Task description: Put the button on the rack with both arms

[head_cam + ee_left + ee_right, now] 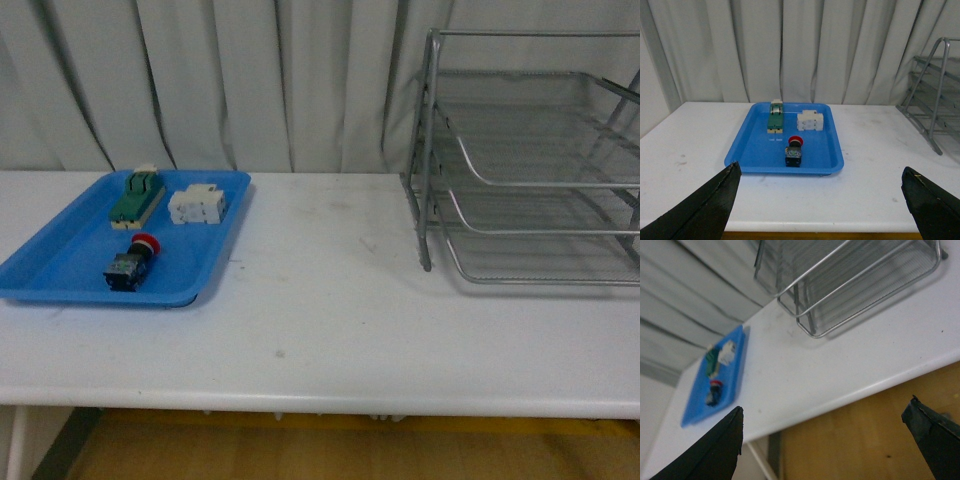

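Left gripper (820,168) wide, empty; right gripper (826,405) same. Button (130,265) on side in blue tray (60,262): round cap may slip pinch. Rack (427,150) well apart: handover drop risk.

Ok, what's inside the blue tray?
Three parts lie in the blue tray: the button nearest the front rim, the white block and the green-and-cream switch block behind it. Nothing is stacked; only the floor under each is hidden.

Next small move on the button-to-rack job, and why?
Probably ease the left gripper forward and down toward the button. The gripper hangs open, back from the blue tray, holding nothing. The button lies in that tray on the robot's left, well apart from the rack.
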You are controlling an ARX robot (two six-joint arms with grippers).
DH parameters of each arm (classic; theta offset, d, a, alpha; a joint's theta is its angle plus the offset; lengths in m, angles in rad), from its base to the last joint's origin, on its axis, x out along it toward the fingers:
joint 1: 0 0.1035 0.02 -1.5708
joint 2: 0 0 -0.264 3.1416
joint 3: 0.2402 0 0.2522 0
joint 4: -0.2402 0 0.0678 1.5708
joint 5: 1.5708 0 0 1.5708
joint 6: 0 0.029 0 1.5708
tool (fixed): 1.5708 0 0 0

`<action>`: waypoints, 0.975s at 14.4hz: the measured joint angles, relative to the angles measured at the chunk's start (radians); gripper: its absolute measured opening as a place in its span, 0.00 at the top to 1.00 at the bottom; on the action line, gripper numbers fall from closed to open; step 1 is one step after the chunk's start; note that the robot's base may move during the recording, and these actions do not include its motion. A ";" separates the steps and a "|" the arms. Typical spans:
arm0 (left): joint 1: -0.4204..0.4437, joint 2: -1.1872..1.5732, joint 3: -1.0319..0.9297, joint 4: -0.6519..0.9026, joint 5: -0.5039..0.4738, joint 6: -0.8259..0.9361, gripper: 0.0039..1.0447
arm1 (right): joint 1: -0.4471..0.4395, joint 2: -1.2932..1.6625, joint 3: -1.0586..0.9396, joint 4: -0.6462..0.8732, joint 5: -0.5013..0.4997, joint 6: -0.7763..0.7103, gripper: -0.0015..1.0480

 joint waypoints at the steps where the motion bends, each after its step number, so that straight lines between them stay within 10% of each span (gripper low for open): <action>1: 0.000 0.000 0.000 0.000 0.000 0.000 0.06 | -0.012 0.163 0.000 0.179 0.008 0.151 0.06; 6: 0.000 0.000 0.000 0.000 0.000 0.000 0.06 | 0.034 1.014 0.182 0.975 0.130 0.571 0.06; 14: 0.000 0.000 0.000 0.000 0.000 0.000 0.06 | 0.089 1.561 0.645 0.948 0.204 0.744 0.06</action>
